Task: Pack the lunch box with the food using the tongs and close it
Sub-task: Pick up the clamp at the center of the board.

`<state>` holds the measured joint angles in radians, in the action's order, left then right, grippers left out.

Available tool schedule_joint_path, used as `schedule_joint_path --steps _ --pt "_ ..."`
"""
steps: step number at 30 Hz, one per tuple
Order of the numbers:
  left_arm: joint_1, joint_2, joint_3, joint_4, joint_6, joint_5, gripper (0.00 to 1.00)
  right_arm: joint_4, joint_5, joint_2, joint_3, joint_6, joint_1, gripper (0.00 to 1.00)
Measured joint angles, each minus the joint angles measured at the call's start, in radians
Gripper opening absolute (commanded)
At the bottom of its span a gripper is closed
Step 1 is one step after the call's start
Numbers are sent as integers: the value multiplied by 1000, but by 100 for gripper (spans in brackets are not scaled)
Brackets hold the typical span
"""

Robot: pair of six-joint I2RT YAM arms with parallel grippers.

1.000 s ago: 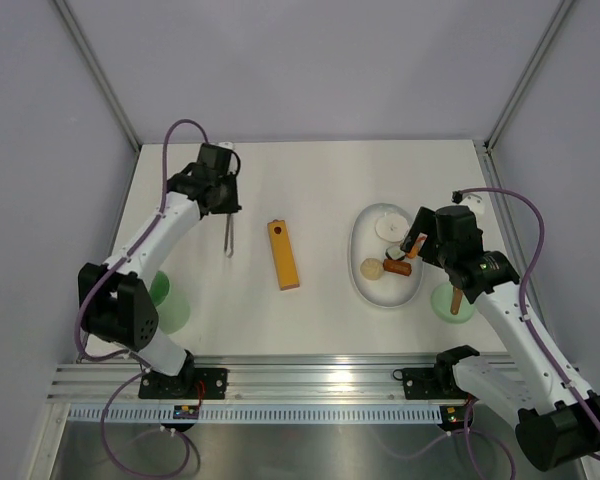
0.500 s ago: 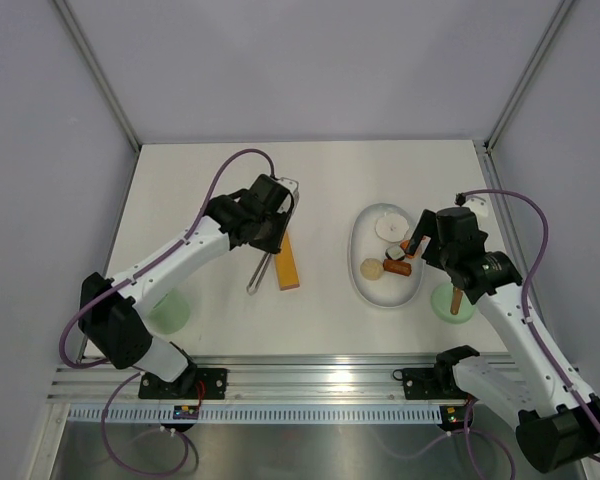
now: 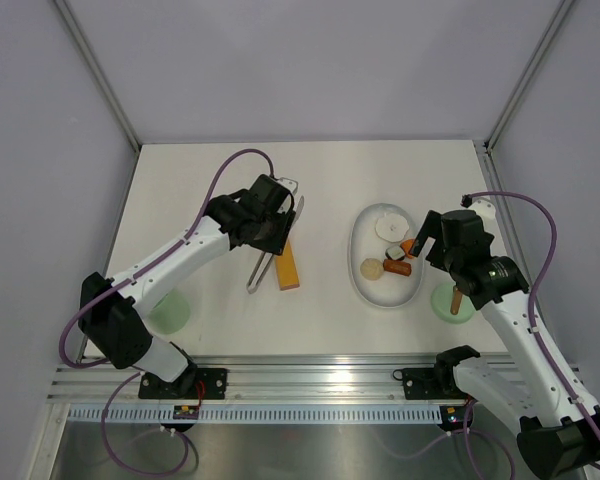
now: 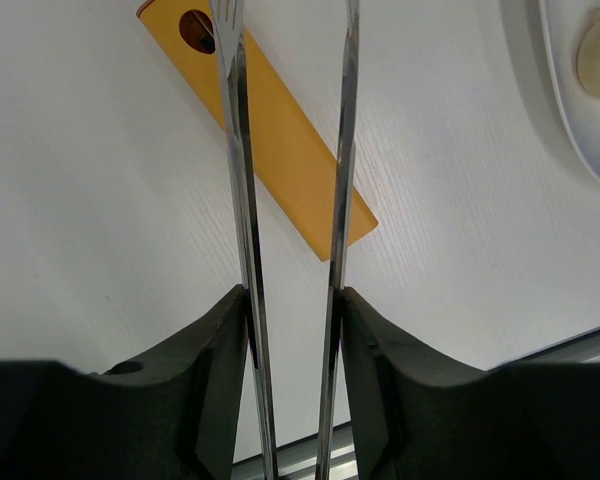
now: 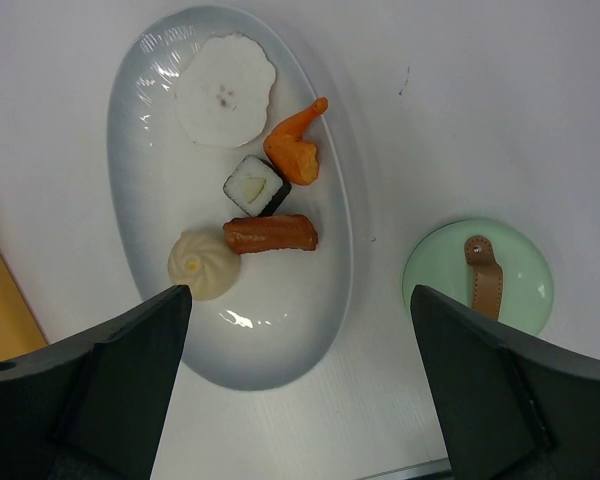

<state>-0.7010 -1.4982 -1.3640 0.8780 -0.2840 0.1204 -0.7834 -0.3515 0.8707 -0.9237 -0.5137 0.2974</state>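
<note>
Tongs (image 4: 242, 200) sit between the left gripper's (image 4: 292, 300) fingers (image 4: 215, 370). One slim metal arm lies against each black pad, so the grip is clamped on them with the two arms held a little apart. The left wrist view shows both arms passing over the long orange block (image 4: 280, 140), their tips beyond the frame; whether they touch it cannot be told.

Only the top view shows the lunch box (image 3: 168, 312), standing near the table's front left edge, partly behind the left arm.

The right gripper (image 5: 300, 300) hangs with fingers wide apart, holding nothing, above the white oval plate (image 5: 120, 150). Its wrist view alone makes the food (image 5: 270, 233) clear: rice ball (image 5: 204, 264), dark-and-white cube (image 5: 257, 186), orange piece (image 5: 295, 150) and white round slice (image 5: 225, 90). The green lid (image 5: 477, 275) lies on the table just beside the plate.
</note>
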Motion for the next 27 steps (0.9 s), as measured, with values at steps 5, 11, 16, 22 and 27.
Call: schedule_joint_path --steps 5,11,16,22,27 --pt "0 0 0 -1 -4 0 46 -1 -3 0 0 0 0 99" --pt "0 0 0 -4 -5 0 47 -2 -3 0 0 0 0 99" --pt "0 0 0 -4 -5 0 47 -1 -3 0 0 -3 0 100" --pt "0 0 0 -5 -5 3 47 -1 -3 0 0 -4 0 99" --pt "0 1 0 -4 -5 9 47 -1 -3 0 0 -4 0 99"
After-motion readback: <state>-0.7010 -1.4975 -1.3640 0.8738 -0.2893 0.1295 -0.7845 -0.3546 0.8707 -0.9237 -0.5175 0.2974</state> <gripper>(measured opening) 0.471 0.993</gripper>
